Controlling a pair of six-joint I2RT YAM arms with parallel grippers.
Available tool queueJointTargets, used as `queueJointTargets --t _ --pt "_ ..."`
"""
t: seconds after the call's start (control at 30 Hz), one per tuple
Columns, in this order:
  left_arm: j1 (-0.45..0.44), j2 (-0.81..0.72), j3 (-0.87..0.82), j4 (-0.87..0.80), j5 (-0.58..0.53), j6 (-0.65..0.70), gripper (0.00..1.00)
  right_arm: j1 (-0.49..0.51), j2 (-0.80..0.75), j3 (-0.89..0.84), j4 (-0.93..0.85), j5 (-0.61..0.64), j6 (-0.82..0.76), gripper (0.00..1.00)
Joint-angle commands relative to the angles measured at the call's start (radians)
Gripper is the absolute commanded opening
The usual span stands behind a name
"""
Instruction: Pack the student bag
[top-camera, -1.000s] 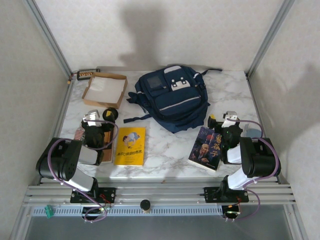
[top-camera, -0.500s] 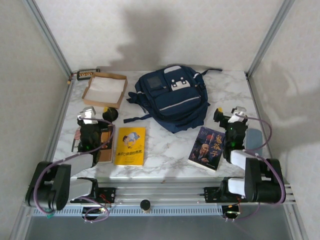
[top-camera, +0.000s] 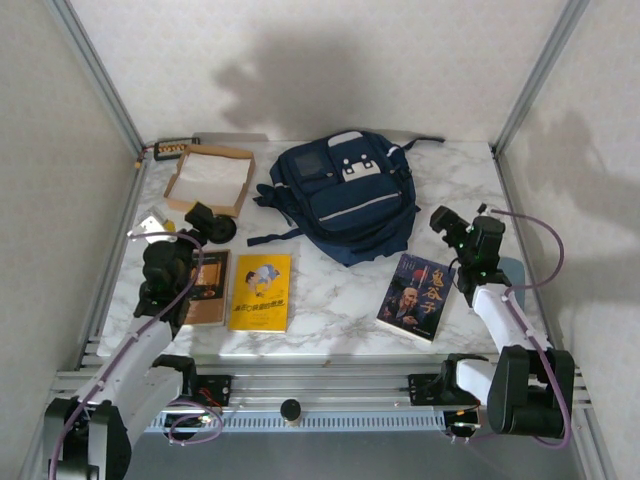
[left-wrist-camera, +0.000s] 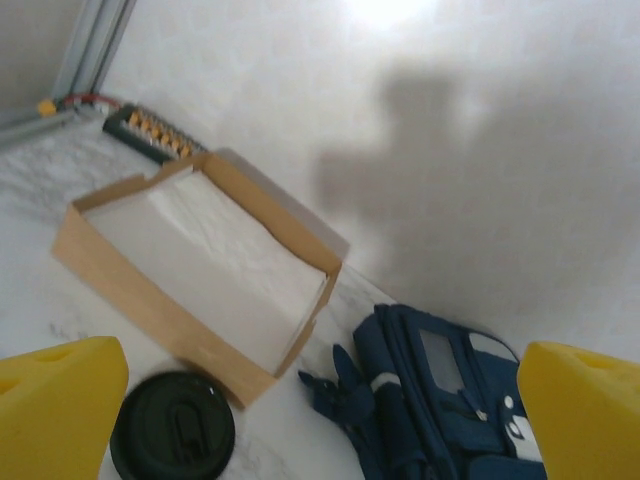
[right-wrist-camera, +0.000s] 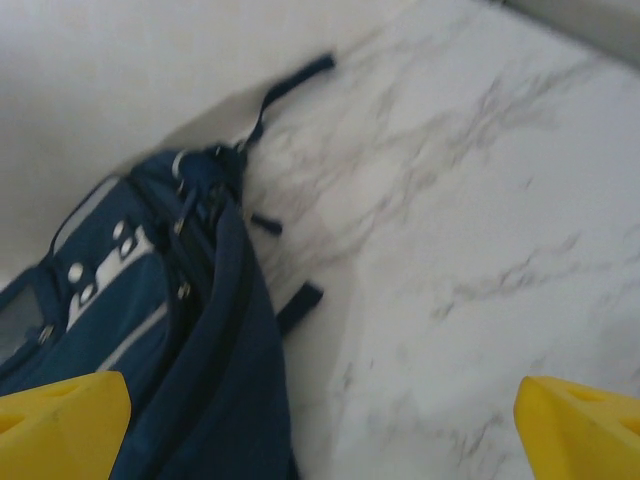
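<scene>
- Left pincer (left-wrist-camera: 320, 410) is released and empty near the yellow book (top-camera: 261, 291), likely ready to fetch it.
- Right pincer (right-wrist-camera: 320, 420), also released, faces the bag (top-camera: 345, 195) lying flat on the counter (top-camera: 330, 310).

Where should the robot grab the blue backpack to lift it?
Probably the dark strap sticking out from the student bag's top, approached from the right by the open right gripper. The bag lies flat, too bulky for the jaws; that thin strap lies free on the table.

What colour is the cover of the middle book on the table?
Bright yellow; the middle book shows best in the top external view.
</scene>
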Motion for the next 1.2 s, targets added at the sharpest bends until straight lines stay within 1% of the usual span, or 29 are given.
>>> queueJointTargets --t 0.0,0.07,0.2,0.27,0.33,0.5,0.63,0.87,1.0,1.1,1.17 --pt "0.003 -0.041 0.041 -0.190 0.077 -0.141 0.99 0.000 -0.027 0.054 -0.117 -0.160 0.033 0.99" --pt "-0.014 -0.065 0.032 -0.212 0.120 -0.192 0.99 0.013 -0.025 0.082 -0.155 -0.191 0.026 0.99" --pt "-0.083 -0.105 0.006 -0.259 0.142 -0.302 0.99 0.059 0.000 0.134 -0.223 -0.222 0.026 0.99" --pt "-0.137 -0.114 -0.011 -0.256 0.132 -0.351 0.99 0.088 0.031 0.156 -0.242 -0.255 0.031 0.99" --pt "-0.212 -0.107 -0.017 -0.252 0.108 -0.382 0.99 0.129 0.072 0.194 -0.278 -0.251 0.031 0.99" --pt "-0.353 -0.057 -0.002 -0.243 0.044 -0.438 0.99 0.209 0.174 0.269 -0.328 -0.233 0.034 0.99" --pt "-0.459 0.037 0.044 -0.211 0.011 -0.464 0.99 0.282 0.282 0.364 -0.384 -0.160 0.015 0.99" --pt "-0.595 0.254 0.123 -0.090 -0.024 -0.518 0.99 0.288 0.394 0.470 -0.430 -0.011 -0.006 0.99" --pt "-0.662 0.399 0.177 -0.008 -0.037 -0.544 0.99 0.268 0.485 0.534 -0.457 -0.003 -0.021 0.99" --pt "-0.696 0.509 0.228 0.049 -0.030 -0.550 0.99 0.238 0.527 0.547 -0.434 -0.059 -0.016 0.98" --pt "-0.705 0.579 0.269 0.049 -0.024 -0.559 0.99 0.231 0.558 0.570 -0.433 -0.082 -0.018 0.94"
